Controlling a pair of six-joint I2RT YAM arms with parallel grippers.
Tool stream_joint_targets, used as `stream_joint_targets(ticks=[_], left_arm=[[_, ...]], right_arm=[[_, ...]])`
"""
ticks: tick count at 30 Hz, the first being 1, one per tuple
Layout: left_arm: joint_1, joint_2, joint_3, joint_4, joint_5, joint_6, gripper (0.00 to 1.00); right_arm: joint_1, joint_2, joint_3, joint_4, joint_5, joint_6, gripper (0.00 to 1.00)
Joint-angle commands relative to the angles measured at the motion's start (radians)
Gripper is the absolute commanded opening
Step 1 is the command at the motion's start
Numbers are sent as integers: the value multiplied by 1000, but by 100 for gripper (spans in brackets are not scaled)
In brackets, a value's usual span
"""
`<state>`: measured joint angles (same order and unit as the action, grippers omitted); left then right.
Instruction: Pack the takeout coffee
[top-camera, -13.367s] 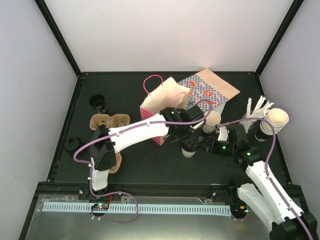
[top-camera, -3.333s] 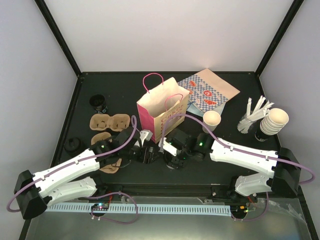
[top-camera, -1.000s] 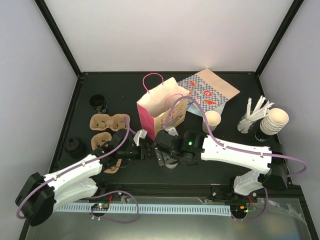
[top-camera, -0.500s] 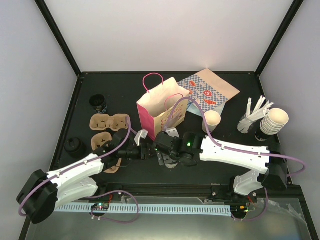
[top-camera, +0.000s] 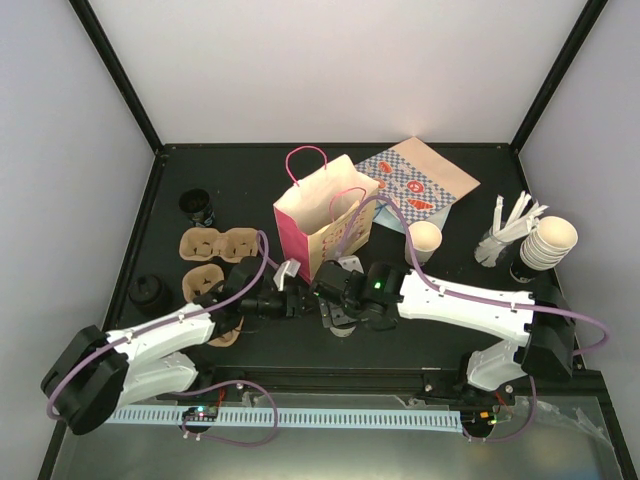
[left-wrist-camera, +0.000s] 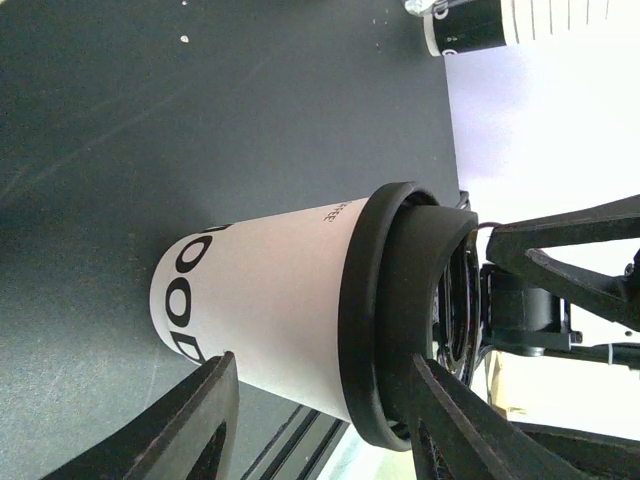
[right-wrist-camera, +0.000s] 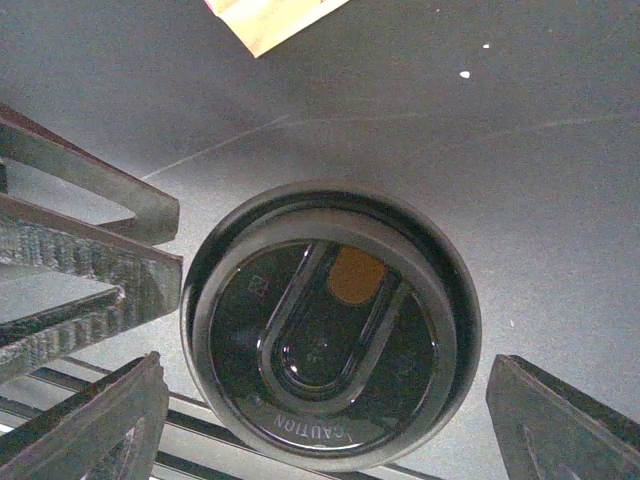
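Note:
The takeout coffee (left-wrist-camera: 265, 300) is a white paper cup with black print and a black lid (right-wrist-camera: 330, 325), standing on the dark table in front of the pink bag (top-camera: 322, 215). My left gripper (left-wrist-camera: 322, 365) comes at it from the side, open, one finger low by the base and one (left-wrist-camera: 455, 420) by the lid. I cannot tell whether they touch it. My right gripper (right-wrist-camera: 325, 362) hangs straight over the lid, open, its fingers (right-wrist-camera: 95, 420) wide of the rim on both sides. In the top view both grippers (top-camera: 290, 300) (top-camera: 335, 308) cover the cup.
The pink bag stands open just behind the grippers, with a flat patterned bag (top-camera: 420, 180) behind it. A lone cream cup (top-camera: 424, 240) sits to the right, stacked cups (top-camera: 550, 240) and stirrers (top-camera: 505, 225) far right. Pulp cup carriers (top-camera: 215, 245) and a black cup (top-camera: 197, 205) lie left.
My left gripper has moved to the left. The right gripper has come over the lid. The cup has not moved.

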<state>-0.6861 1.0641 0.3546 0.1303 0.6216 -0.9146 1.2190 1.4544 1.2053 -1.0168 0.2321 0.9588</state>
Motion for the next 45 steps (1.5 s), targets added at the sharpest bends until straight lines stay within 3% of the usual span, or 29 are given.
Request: stream_joint_targets(ticks=[1,15,32,45], left_arm=[[8,29,-6,73,36,-17,49],[8,73,-19,109,57,-24,48],[5,104,-27,124,64,-24,48],[1,164,-59,149,59,-37,48]], right_arm=[[-11,16,4,31,-5,-11,90],[-18,65,12,13,10,-33,89],[-18,105,44,-33,31,-80,73],[-18,115,-26,6,-12,-106,72]])
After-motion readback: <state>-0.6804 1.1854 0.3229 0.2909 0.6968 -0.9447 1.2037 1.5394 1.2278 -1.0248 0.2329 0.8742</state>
